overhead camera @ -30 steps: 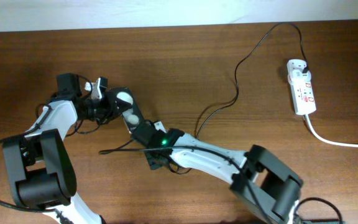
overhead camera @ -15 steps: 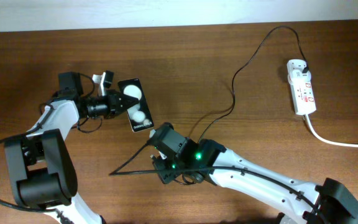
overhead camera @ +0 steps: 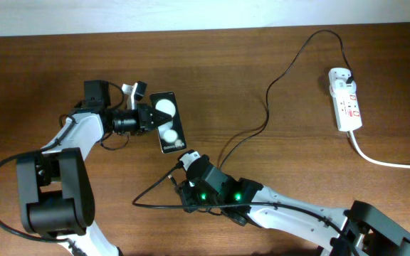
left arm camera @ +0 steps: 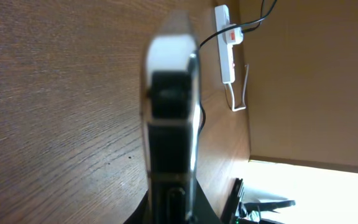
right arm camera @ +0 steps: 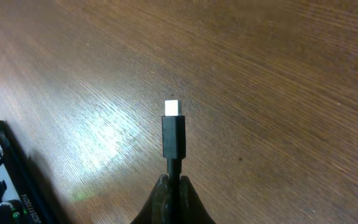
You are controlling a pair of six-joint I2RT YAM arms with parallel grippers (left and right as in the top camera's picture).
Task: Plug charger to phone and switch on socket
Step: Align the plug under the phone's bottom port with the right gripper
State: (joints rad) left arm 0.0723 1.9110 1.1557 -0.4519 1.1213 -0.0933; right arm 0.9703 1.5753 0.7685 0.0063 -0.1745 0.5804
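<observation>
My left gripper (overhead camera: 145,118) is shut on the black phone (overhead camera: 170,122) by its long side, screen up with two white spots. In the left wrist view the phone (left arm camera: 169,118) shows edge-on, straight ahead of the jaws (left arm camera: 173,214). My right gripper (overhead camera: 184,181) sits just below the phone and is shut on the charger (overhead camera: 269,107) just behind its connector. In the right wrist view the black connector (right arm camera: 173,137) with its metal tip sticks out from the fingers (right arm camera: 173,190) over bare wood. The white socket (overhead camera: 346,99) lies at the far right, with the charger's plug in it.
The thin black cable loops across the table from the socket to my right gripper. The socket's thick white cord (overhead camera: 390,163) runs off the right edge. The socket also shows in the left wrist view (left arm camera: 227,43).
My left gripper has carried the phone to the right, towards the middle. My right arm has swung and drawn back down-right, keeping the connector in its grip; the cable's slack has shifted.
</observation>
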